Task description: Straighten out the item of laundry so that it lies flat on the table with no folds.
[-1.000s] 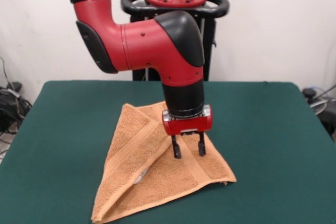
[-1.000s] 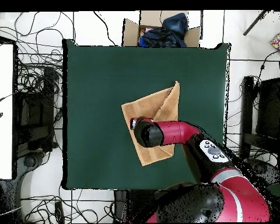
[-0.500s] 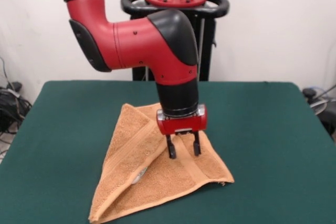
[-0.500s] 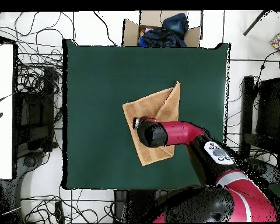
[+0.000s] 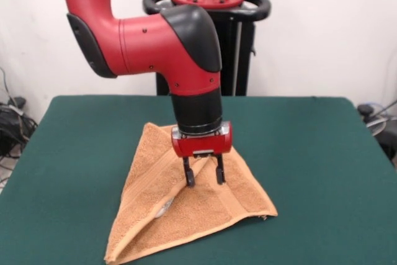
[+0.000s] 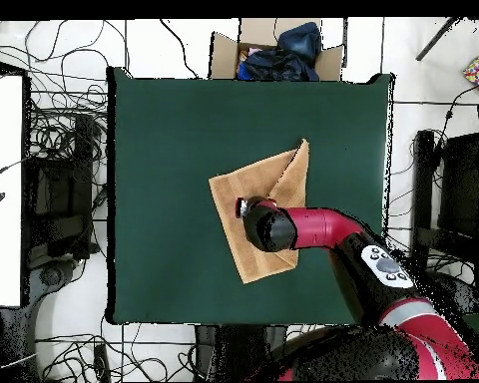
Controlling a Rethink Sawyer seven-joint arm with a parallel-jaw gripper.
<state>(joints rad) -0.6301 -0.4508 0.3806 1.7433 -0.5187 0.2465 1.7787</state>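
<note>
On the dark green table (image 5: 322,153), the soft, light orange-tan towel (image 5: 155,215) is lying mid-table with one flap doubled over, the gripper (image 5: 203,175) hovering open and empty above it, likely best pinching that flap's loose corner.

Arm (image 6: 313,227) hides part of towel (image 6: 245,185) overhead.

In the front view the hand (image 5: 203,177) has slid left and slightly up the frame across the towel (image 5: 186,206), fingers spread.
</note>
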